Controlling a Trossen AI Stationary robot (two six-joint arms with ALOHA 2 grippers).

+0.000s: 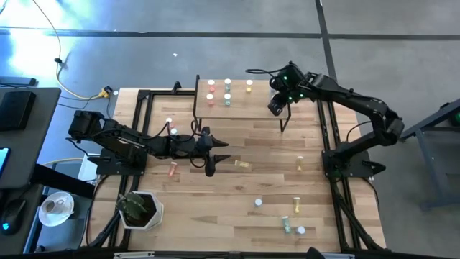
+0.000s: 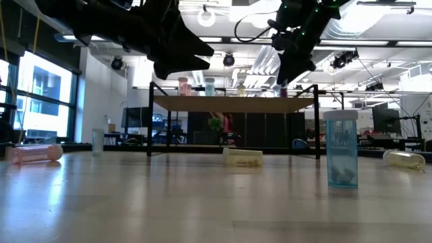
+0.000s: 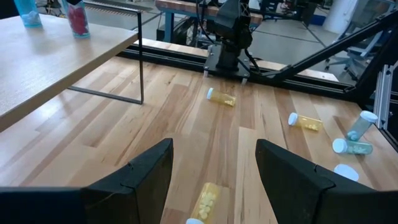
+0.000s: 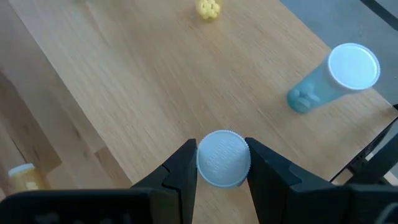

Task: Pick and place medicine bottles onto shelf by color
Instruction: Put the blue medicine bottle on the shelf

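The shelf [image 1: 241,106] stands at the table's far side and bears red [image 1: 210,94], green [image 1: 227,95] and yellow [image 1: 249,86] medicine bottles. My right gripper [image 4: 222,163] hangs over the shelf's right end, shut on a white-capped bottle [image 4: 222,158] whose body is hidden under its cap. A blue bottle [image 4: 336,78] stands upright on the board beside it. My left gripper [image 3: 211,174] is open above the table's middle. A yellow bottle [image 3: 205,202] lies on the table below the gap between its fingers, untouched. My right gripper pinches the bottle just below its white cap [image 4: 222,144], one finger [image 4: 180,171] on each side. The fingers come from above, slanting down toward the shelf board. The bottle stands upright in the hold. Whether its base touches the board I cannot tell.
Loose bottles lie on the tabletop: a pink one [image 1: 172,170] at the left, yellow ones [image 1: 244,164] [image 1: 300,164] [image 1: 295,205] in the middle and right, green ones [image 1: 286,224] near the front. A potted plant [image 1: 140,210] stands at the near left corner.
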